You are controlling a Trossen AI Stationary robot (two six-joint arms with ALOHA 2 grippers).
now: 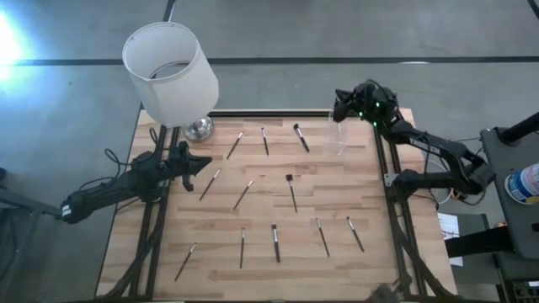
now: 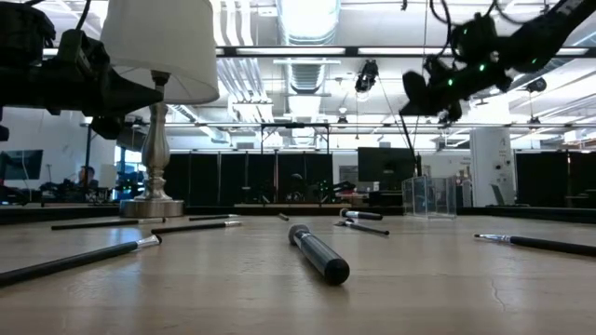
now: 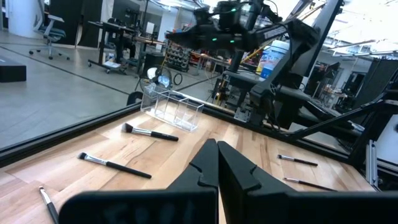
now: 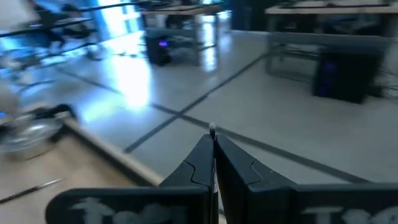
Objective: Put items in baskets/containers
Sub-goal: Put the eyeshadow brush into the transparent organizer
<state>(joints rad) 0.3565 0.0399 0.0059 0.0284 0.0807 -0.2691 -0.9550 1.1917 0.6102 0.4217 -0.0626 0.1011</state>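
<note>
Overhead, we see a pale butcher-block worktop [image 1: 337,181] of glued wooden strips, with slim brushes [image 1: 291,192] scattered flat across it, each a thin dark or light stick with a darker bristle end. They lie well apart from one another, in loose rows from the far edge to the near edge. A small clear cup [image 1: 336,137] with straight walls stands upright near the far right corner, just beside the right arm's dark frame. At the far left corner stands a lamp with a big white cylindrical shade [image 1: 171,71] and a shiny round metal base [image 1: 199,128].

Our left pincer [image 1: 203,162] hovers over the left side of the worktop, its two dark fingers pressed together on nothing. Our right pincer [image 1: 340,104] hangs at the far right corner, beside the cup, also closed; the right wrist view shows a thin pale tip [image 4: 212,130] sticking up between the fingers, but we cannot tell what it is.

From table height we get what the overhead picture hides: the round, matte black handle of the nearest brush [image 2: 318,254], the cup [image 2: 429,196] as a see-through box with sharp edges, and the turned metal stem of the lamp [image 2: 155,140]. The left wrist view shows the cup [image 3: 172,110] has inner dividers, with a fan-headed brush [image 3: 149,132] lying near it.
</note>
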